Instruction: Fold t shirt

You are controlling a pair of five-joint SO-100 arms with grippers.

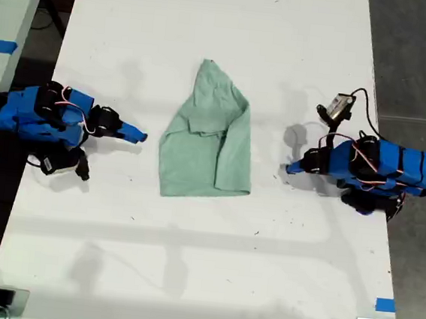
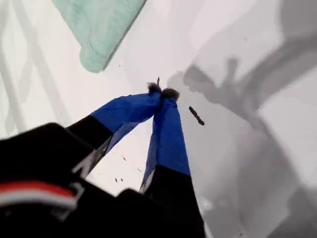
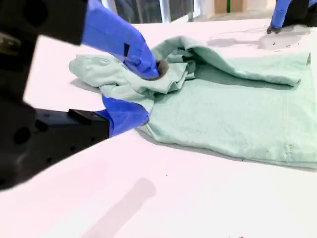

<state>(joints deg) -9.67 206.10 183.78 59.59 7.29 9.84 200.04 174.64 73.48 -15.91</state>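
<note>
Mint-green t shirt (image 1: 207, 140) lay mid-table (image 1: 188, 263), partly folded, its long axis running from the pointed end at the exterior view's top to the hem below. It sat between both arms, touched by neither. My second gripper (image 1: 138, 133), jaws parted and empty, faced its side and looked slightly nearer. My first gripper (image 1: 289, 167) — jaws closed on nothing — faced the opposite side.

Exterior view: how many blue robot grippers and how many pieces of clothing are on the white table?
Blue grippers: 2, my first gripper and my second gripper
Mint-green t shirt: 1
Total: 3
</note>
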